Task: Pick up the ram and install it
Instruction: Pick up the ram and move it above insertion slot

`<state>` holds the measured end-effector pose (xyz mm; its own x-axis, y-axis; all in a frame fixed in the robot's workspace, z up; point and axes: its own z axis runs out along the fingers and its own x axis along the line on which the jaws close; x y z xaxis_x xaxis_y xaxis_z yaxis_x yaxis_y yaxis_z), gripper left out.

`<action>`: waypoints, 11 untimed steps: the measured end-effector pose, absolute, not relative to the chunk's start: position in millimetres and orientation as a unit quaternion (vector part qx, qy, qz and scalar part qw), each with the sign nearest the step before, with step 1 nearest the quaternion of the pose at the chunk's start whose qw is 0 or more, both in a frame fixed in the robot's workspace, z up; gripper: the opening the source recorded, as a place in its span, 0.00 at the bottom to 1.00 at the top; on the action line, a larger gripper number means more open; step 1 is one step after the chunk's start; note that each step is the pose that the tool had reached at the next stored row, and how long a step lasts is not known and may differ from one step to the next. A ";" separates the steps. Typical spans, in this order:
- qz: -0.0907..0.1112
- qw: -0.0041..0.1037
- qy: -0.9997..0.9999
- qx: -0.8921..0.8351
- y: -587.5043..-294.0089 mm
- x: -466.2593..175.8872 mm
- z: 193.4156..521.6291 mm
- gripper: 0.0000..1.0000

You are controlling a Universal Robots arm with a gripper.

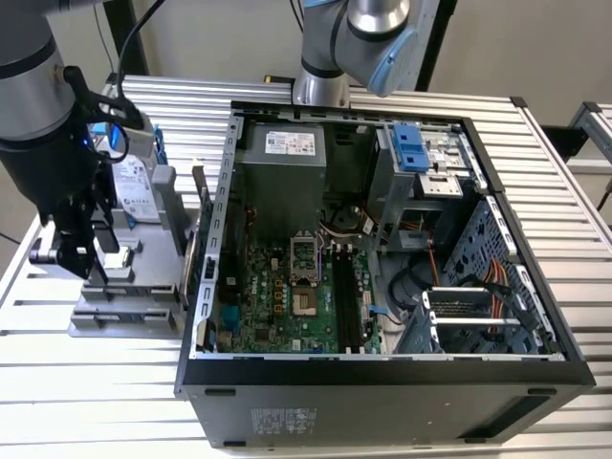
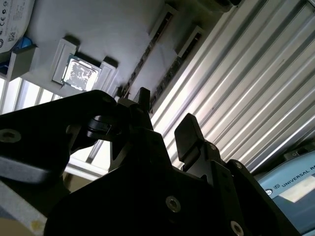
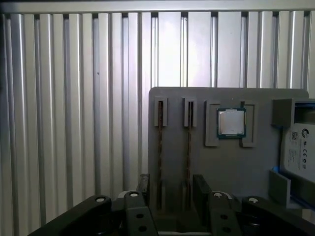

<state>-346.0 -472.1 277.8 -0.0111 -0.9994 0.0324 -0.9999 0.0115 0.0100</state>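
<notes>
Two ram sticks stand on edge in narrow slots of a grey holder (image 3: 231, 172). In the first wrist view they are thin brown lines, one ram stick (image 3: 160, 147) beside the other (image 3: 188, 147). My gripper (image 3: 172, 189) hovers above the holder, open with nothing between its fingers; the fingers (image 3: 201, 186) sit roughly over the near end of the two slots. The second wrist view shows the same open gripper (image 2: 165, 118) above a slotted ram stick (image 2: 146, 56). In the exterior view the gripper (image 1: 96, 268) hangs over the holder (image 1: 124, 306) at the left, beside the computer case.
A square silver processor (image 3: 231, 123) sits in a recess of the holder, and a hard drive (image 3: 300, 142) with a blue bracket stands at its far end. The open computer case (image 1: 382, 378) shows its motherboard with long black memory slots (image 1: 346, 301). The table is ribbed aluminium (image 3: 74, 123).
</notes>
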 end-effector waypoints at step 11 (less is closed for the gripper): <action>0.008 0.015 -0.712 0.702 -472.7 -346.0 271.1 1.00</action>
